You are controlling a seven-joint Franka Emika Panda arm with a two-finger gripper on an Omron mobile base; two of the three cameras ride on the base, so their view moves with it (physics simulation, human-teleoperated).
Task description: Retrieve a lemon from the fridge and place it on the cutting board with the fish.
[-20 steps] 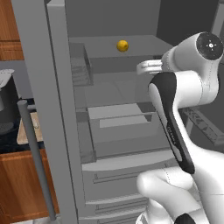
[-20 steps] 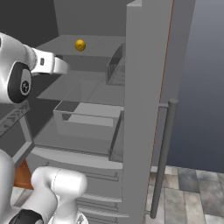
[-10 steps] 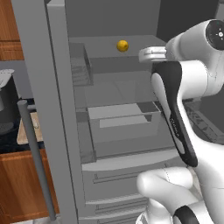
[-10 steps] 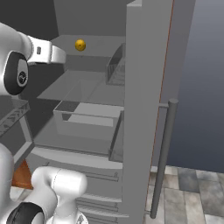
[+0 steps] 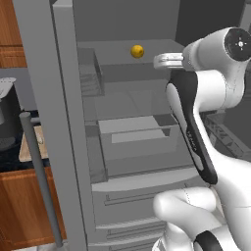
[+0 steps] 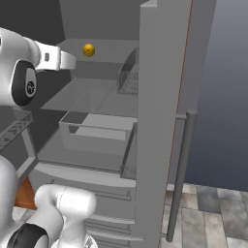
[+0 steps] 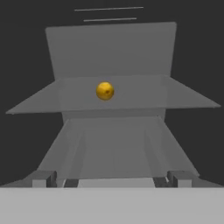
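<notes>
The arm has lifted to shelf height, so its wide-open, empty jaws [image 7: 109,178] face the lemon [image 7: 105,91] straight ahead, ready to reach in.

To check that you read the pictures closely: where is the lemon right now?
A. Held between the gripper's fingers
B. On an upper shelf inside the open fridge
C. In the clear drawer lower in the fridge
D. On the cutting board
B. The lemon sits alone on an upper shelf of the open fridge, and the open gripper is short of it, holding nothing.
</notes>
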